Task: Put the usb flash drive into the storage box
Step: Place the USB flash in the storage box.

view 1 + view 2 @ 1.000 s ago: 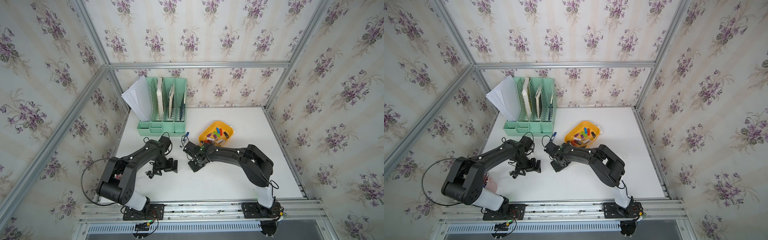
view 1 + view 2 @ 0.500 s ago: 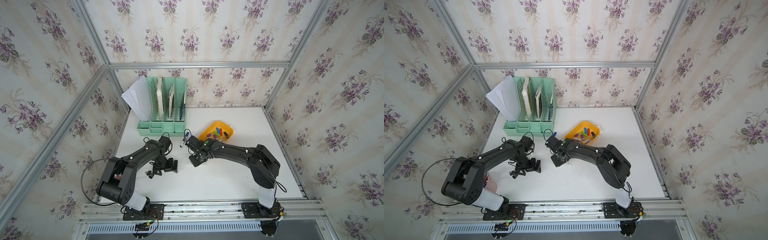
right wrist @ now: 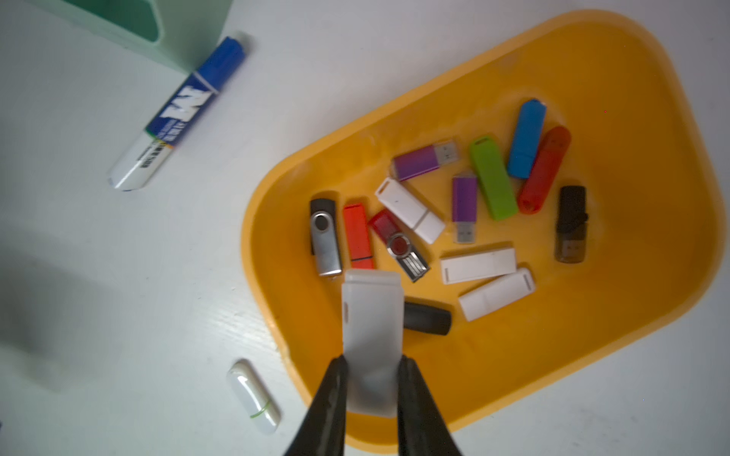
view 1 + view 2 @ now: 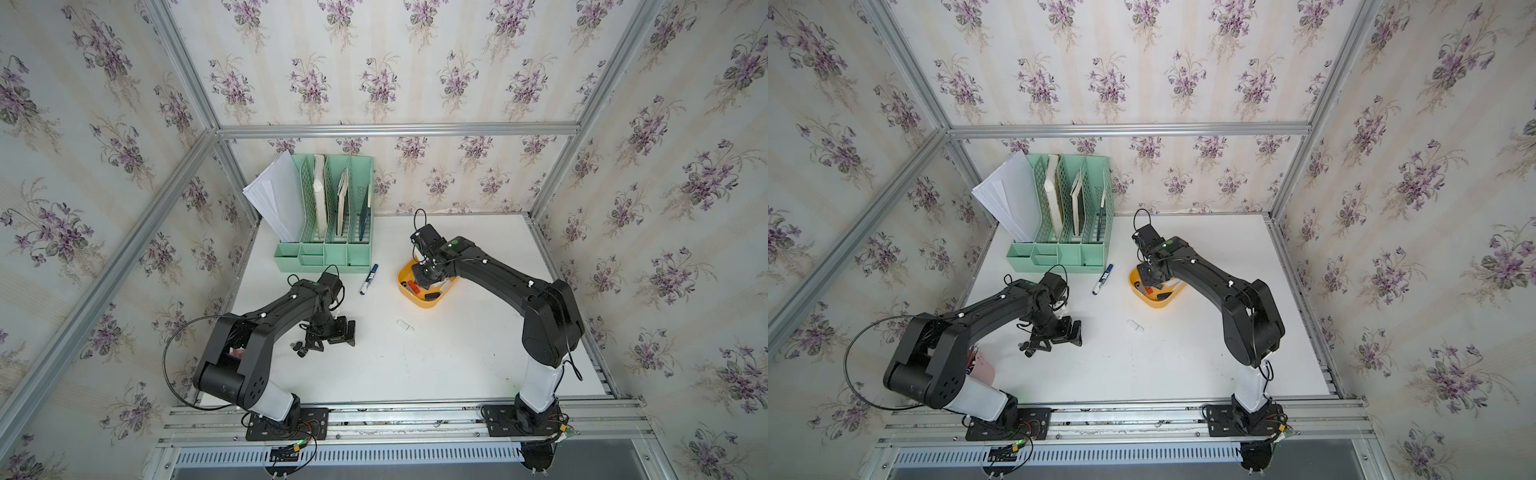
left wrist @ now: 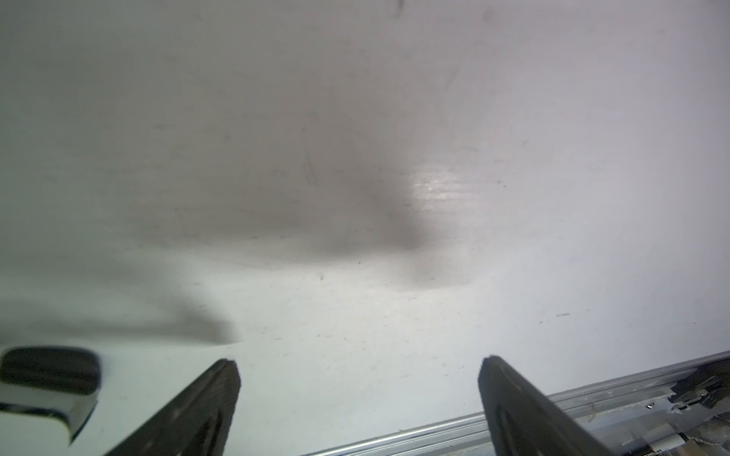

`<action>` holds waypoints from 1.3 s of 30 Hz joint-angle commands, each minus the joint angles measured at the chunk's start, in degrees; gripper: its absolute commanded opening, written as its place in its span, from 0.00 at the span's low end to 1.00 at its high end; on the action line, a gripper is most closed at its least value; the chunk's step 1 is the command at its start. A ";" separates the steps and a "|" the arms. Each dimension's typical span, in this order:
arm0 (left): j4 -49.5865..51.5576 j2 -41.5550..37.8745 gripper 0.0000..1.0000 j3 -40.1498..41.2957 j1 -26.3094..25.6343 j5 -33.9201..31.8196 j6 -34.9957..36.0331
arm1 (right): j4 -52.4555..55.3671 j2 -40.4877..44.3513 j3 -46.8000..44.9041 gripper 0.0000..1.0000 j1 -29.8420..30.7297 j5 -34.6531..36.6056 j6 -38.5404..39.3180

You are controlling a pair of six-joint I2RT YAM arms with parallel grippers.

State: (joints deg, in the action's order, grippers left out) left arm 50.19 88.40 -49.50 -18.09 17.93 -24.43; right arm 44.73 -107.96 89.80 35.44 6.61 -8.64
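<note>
My right gripper is shut on a white usb flash drive and hangs over the near-left part of the yellow-orange storage box. The box holds several flash drives of different colours. In both top views the right gripper sits above the box, hiding much of it. A second white flash drive, with a thin green ring, lies on the table just outside the box. My left gripper stands open low over bare table, holding nothing.
A blue-and-white marker lies between the box and the mint-green file organizer at the back left. A pink cup stands partly hidden behind the left arm. The metal rail edges the table's front.
My right gripper has carried the white flash drive from over the table's middle back and to the right, to above the storage box. The left arm has not moved.
</note>
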 commanded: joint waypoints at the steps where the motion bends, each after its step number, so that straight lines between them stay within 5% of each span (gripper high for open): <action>1: 0.50 0.69 0.99 -0.21 -0.02 -0.39 0.17 | 0.69 -2.13 2.02 0.21 -2.67 0.63 3.38; 17: 1.63 5.35 0.99 -2.53 -0.02 -0.37 0.34 | -2.18 -11.78 7.80 0.21 -7.32 -8.63 4.39; 39: 0.12 7.60 0.99 -3.06 -0.02 -0.05 0.66 | 8.14 -18.35 14.85 0.20 -10.42 9.19 0.12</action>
State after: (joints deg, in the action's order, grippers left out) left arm 51.66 95.29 -52.90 -18.09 17.34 -24.45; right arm 50.63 -125.40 103.74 25.04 11.20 -7.51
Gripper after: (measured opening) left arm 0.990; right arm 0.236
